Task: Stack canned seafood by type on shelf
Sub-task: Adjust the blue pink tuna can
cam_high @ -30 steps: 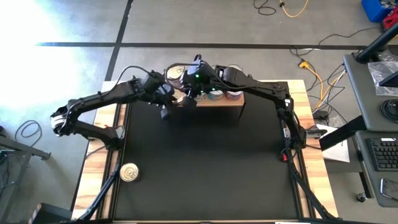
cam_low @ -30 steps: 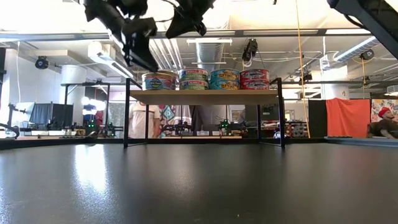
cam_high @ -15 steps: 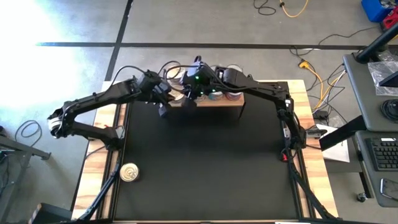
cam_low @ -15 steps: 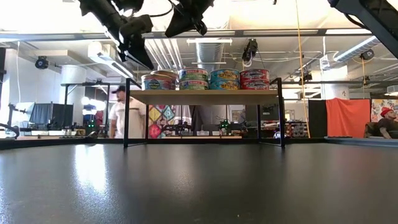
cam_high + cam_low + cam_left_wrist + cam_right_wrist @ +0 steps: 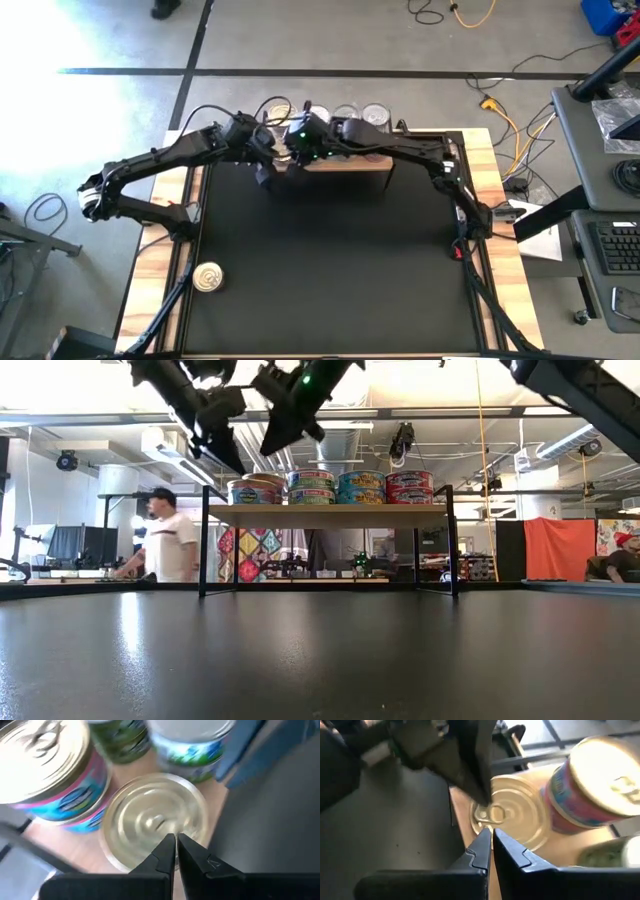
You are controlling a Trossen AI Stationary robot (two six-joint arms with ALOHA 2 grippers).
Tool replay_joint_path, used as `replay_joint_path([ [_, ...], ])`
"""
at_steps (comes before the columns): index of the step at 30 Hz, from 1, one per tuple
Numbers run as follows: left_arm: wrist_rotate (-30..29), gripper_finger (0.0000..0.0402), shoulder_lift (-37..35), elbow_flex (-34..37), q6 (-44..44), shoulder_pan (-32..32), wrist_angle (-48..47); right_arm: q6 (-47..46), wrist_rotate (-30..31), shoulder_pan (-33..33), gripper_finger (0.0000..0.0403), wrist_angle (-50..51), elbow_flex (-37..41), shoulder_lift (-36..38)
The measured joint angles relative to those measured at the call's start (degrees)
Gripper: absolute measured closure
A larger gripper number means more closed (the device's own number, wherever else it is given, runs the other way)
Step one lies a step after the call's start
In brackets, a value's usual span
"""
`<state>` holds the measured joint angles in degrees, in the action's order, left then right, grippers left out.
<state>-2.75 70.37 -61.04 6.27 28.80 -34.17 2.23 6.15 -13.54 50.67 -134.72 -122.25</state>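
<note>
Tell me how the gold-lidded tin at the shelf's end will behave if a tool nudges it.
The gold-lidded tin lies flat and squat on the shelf, so it will probably slide rather than tip. Its smooth metal lid looks slippery for closed fingers. It sits near the shelf edge, so a sideways push might send it off.

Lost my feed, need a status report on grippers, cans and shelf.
Left gripper shut, over the gold-lidded can at shelf's left end. Right gripper shut, same can. One stray can on the table. Arms crowd each other.
</note>
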Motion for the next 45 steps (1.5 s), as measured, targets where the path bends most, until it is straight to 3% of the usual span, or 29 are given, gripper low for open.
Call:
replay_joint_path([
  [12, -3.73, 0.0398, -0.09, 0.0, 0.89, 0.2, -0.41, 1.59, 11.87, 0.52, 0.039, -2.04, 0.44, -2.59],
  [25, -5.86, 0.0398, -0.11, 0.01, 1.83, 0.95, -0.42, 2.58, 12.31, 0.99, 0.039, -8.33, 8.14, -2.45],
  [45, -7.23, 0.0398, 2.13, 0.09, 3.72, 4.44, 3.11, 0.77, 11.87, 2.78, 0.039, -9.36, 5.66, -2.61],
])
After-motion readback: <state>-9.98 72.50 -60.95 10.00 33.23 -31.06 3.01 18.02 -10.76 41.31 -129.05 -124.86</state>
